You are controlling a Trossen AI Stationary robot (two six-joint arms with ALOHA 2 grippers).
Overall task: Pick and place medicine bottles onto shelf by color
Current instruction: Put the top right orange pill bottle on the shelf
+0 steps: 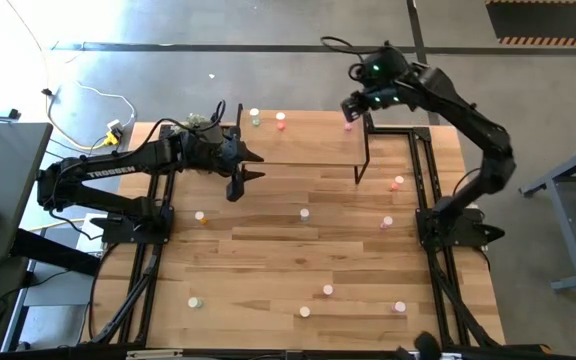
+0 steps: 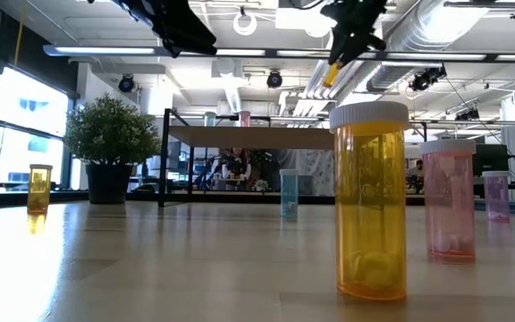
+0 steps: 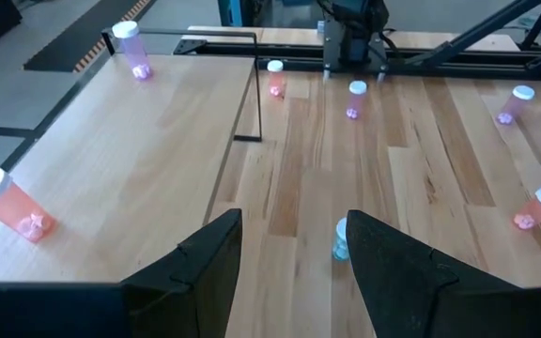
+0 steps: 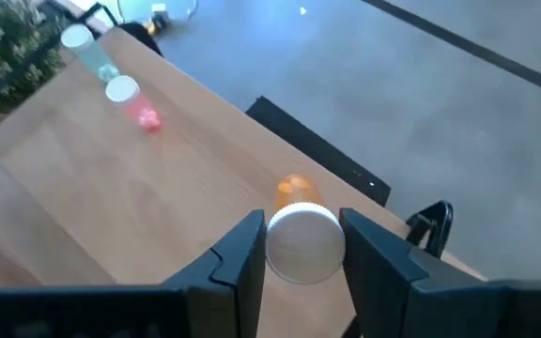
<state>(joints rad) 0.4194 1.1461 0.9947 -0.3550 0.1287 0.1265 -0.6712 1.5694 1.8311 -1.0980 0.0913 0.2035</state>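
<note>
Slatted table (image 1: 268, 260); TROSSEN-lettered left end effector (image 1: 240, 168) agape (empty), right end effector (image 4: 301, 246) clamping orange bottle (image 4: 301, 235).

potted plant (image 2: 110, 143), yellow plug (image 1: 114, 130), white cable (image 1: 78, 90)

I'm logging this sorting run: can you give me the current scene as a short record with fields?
right gripper: shut on an orange bottle, above the shelf's far right corner
left gripper: open, empty, over the shelf's left end
on shelf: green bottle, pink bottle, purple bottle
on table: bottles scattered, upright
</note>
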